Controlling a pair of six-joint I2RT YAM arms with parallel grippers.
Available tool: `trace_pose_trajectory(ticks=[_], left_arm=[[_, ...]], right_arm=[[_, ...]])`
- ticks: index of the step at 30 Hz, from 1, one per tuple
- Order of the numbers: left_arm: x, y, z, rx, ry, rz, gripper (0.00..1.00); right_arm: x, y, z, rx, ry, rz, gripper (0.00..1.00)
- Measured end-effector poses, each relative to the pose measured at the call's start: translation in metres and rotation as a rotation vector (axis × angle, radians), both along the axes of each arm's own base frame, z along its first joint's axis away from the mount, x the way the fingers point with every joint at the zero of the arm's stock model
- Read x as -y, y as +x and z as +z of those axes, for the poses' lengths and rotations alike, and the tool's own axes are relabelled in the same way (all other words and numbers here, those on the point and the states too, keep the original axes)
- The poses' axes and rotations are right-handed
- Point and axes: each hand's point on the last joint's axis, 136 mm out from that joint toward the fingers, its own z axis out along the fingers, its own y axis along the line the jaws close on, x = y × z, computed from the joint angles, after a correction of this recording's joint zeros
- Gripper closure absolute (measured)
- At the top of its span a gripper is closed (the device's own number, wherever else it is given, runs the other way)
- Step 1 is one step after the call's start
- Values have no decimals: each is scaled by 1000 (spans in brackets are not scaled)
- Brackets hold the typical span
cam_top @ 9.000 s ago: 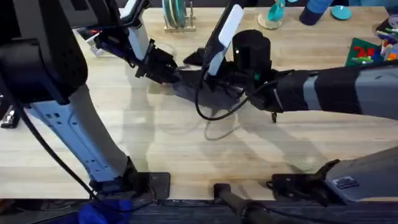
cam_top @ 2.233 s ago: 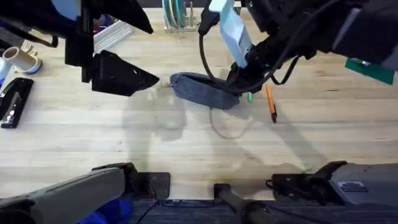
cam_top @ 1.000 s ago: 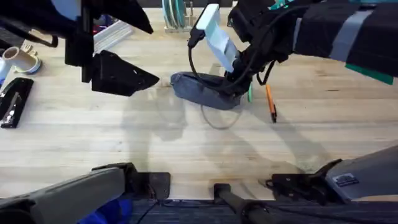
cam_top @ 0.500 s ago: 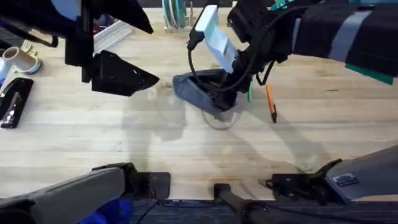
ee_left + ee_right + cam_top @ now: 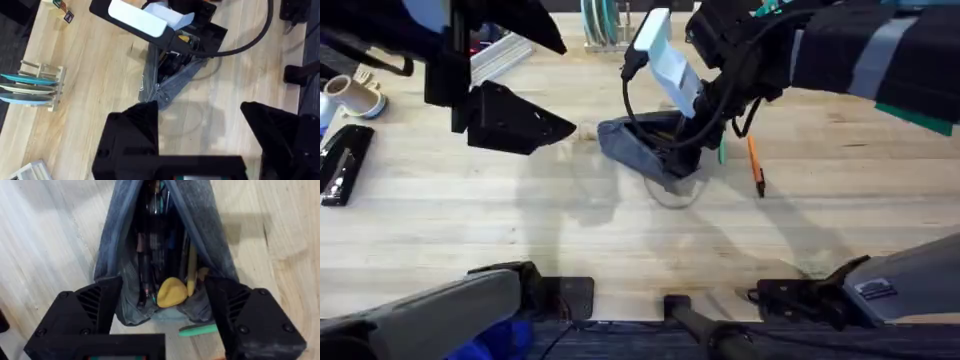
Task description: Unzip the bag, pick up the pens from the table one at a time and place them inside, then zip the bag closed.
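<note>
Grey-blue pencil pouch [image 5: 645,148] gaping open on the bench [image 5: 620,240]; right pincer [image 5: 162,302] spread apart over its mouth, left pincer [image 5: 200,132] apart, well clear; orange pen [image 5: 755,166] beside pouch

Even, bright lighting with soft shadows

The table [image 5: 620,250] is evenly lit from above; faint, diffuse arm shadows are cast across its middle. The left gripper [image 5: 520,120] is rendered large, dark and blurred overhead, and the bag [image 5: 160,240] interior is dimly lit.
</note>
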Motion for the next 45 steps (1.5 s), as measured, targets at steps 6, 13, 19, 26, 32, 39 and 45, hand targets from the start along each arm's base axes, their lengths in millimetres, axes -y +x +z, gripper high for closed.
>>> trace_pose_trajectory(ticks=[6,13,19,26,32,39,45], left_arm=[[0,0,0,0,0,0,7],[0,0,0,0,0,0,7],[0,0,0,0,0,0,7],[0,0,0,0,0,0,8],[0,0,0,0,0,0,8],[0,0,0,0,0,0,8],[0,0,0,0,0,0,8]], right_arm=[[0,0,0,0,0,0,5],[0,0,0,0,0,0,5],[0,0,0,0,0,0,3],[0,0,0,0,0,0,4],[0,0,0,0,0,0,5],[0,0,2,3,1,0,5],[2,-1,22,50,20,-3,4]])
